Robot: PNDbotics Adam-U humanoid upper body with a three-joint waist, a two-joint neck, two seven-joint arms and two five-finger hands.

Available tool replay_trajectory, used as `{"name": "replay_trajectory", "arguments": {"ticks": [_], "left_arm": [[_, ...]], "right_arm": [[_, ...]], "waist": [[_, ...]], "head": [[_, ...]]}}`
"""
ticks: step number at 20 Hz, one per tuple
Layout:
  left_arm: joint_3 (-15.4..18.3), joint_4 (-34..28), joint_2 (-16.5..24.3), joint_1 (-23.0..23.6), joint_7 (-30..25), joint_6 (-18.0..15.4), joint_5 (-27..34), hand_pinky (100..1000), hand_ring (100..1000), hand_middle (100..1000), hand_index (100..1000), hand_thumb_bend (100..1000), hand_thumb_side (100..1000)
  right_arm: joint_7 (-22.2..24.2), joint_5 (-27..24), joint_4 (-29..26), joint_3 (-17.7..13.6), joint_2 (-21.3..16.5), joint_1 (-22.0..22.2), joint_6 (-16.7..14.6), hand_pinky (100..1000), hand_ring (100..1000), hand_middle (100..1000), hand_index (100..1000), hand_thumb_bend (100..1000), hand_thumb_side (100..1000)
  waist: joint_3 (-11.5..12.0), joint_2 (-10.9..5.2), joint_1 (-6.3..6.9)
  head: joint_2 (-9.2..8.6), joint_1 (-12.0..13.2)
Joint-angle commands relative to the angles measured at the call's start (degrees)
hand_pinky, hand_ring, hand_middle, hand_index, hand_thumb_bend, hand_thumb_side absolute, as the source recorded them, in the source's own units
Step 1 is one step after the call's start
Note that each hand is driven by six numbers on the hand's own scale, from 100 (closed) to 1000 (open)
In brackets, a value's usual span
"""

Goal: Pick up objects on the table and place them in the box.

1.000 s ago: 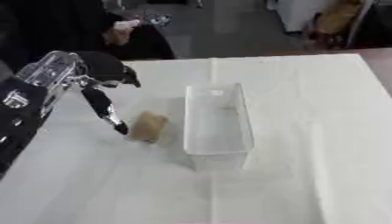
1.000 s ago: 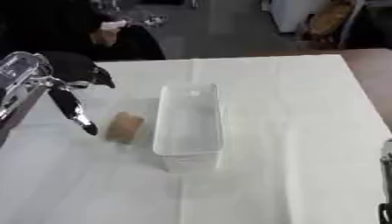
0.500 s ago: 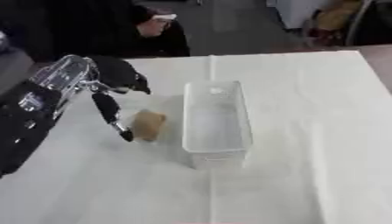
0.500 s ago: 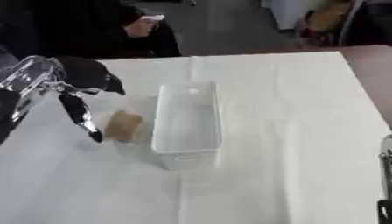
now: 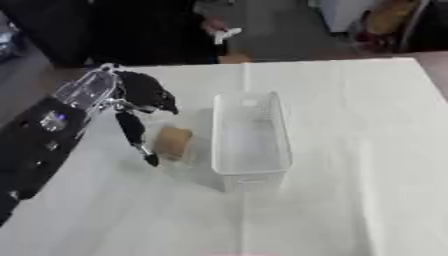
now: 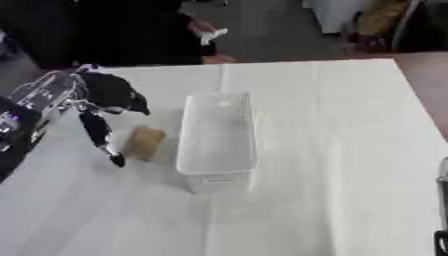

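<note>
I am bringing the left hand (image 5: 131,107), fingers spread and holding nothing, around the tan block (image 5: 171,142) lying just left of the box (image 5: 251,137), aiming to close thumb and fingers across its sides before lifting.

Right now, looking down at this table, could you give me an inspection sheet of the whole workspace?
Surface: white cloth-covered table, lightly creased.
Job's things: small tan block-shaped object lying on the cloth just left of the white plastic rectangular box; the box looks empty.
Clutter: nothing seen.
Hands: left hand, black and silver, poised over the tan object's left side, one finger pointing down beside it, other fingers curled, holding nothing that I can see. Right hand: only a dark sliver at the right eye view's lower right edge; its fingers cannot be judged.
Cables: nothing seen.
Surroundings: dark floor beyond the far table edge, brownish items at upper right.
</note>
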Motion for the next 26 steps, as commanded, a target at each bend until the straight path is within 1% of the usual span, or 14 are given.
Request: {"name": "replay_trajectory", "arguments": {"ticks": [1, 11, 17, 21, 26], "left_arm": [[1.0, 0.4, 0.7, -0.9, 0.1, -0.5, -0.2, 827, 779, 854, 941, 946, 1000], [1.3, 1.6, 0.2, -0.2, 1.5, -1.2, -1.8, 819, 772, 849, 933, 951, 1000], [2.0, 2.8, -0.1, 0.0, 2.1, -2.5, -0.3, 782, 741, 832, 929, 954, 1000], [2.7, 3.4, -0.2, 0.0, 2.6, -2.9, -0.2, 770, 729, 821, 926, 957, 1000], [3.1, 4.0, -0.4, -0.1, 2.9, -2.8, -1.4, 766, 725, 818, 923, 962, 1000]], "right_arm": [[0.3, -0.2, -0.7, 0.2, 0.1, -1.3, -0.1, 123, 292, 407, 515, 100, 1000], [0.6, -0.4, -0.7, 0.4, 0.6, -2.0, -0.3, 127, 294, 407, 515, 100, 1000], [0.7, -0.6, -0.7, 0.5, 0.8, -2.1, -0.4, 127, 293, 407, 515, 100, 1000], [0.8, -0.6, -0.7, 0.5, 0.9, -2.3, -0.4, 127, 293, 406, 515, 100, 1000], [0.9, -0.7, -0.7, 0.6, 1.1, -2.5, -0.4, 127, 293, 406, 515, 100, 1000]], "waist": [[-0.2, -0.73, 0.04], [-0.7, -0.26, 0.45], [-0.7, -0.05, 0.46], [-0.8, 0.13, 0.49], [-0.9, 0.35, 0.57]], "head": [[-0.54, 0.6], [-0.41, 0.2], [-0.41, 0.4], [-0.72, 0.6], [-1.28, 1.1]]}}
